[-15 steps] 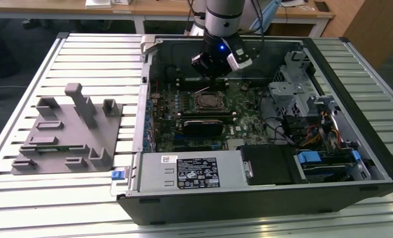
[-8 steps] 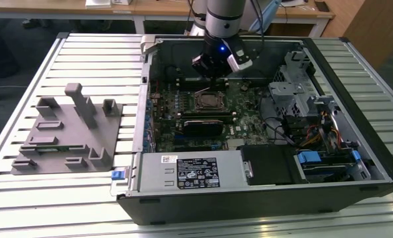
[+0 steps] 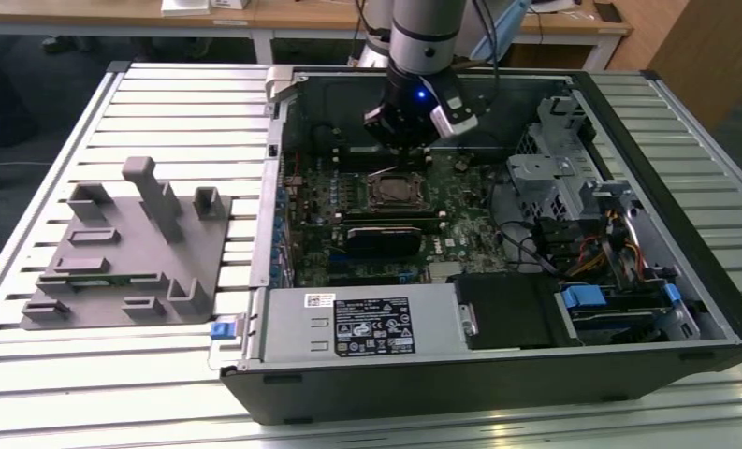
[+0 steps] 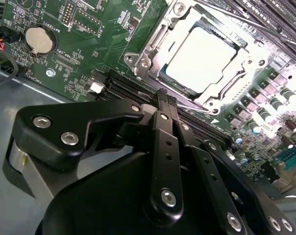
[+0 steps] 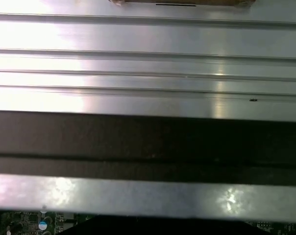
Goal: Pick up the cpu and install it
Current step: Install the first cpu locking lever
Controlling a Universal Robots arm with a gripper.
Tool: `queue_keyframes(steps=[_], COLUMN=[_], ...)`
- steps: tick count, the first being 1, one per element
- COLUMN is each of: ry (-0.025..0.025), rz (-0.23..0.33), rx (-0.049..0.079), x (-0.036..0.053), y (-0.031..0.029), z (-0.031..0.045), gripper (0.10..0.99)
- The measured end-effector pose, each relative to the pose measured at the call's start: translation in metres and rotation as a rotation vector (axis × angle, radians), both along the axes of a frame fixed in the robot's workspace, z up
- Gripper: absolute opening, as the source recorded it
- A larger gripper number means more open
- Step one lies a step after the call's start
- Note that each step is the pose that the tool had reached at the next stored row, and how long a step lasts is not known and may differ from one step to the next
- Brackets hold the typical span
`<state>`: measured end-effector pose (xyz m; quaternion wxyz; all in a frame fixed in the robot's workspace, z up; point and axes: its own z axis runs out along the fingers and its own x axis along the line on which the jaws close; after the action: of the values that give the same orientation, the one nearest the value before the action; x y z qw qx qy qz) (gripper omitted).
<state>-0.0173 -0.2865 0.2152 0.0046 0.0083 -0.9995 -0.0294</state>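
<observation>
Exterior view: the gripper hangs inside the open computer case, just above the socket on the motherboard.

Second wrist view: the cpu lies flat, seated within the socket frame, just beyond the fingertips. The fingers are pressed together and hold nothing.

First wrist view: the ribbed table surface and the case wall.

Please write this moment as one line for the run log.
cpu: seated in socket | gripper: shut, empty, beside socket | motherboard: in open case
</observation>
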Motion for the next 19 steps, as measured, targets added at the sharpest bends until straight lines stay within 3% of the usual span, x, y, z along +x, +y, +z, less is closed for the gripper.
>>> queue_keyframes(steps=[19], ry=[0.0016], rz=[0.000], rx=[0.000], x=[0.0023], y=[0.0000], z=[-0.0103], gripper=[0.106])
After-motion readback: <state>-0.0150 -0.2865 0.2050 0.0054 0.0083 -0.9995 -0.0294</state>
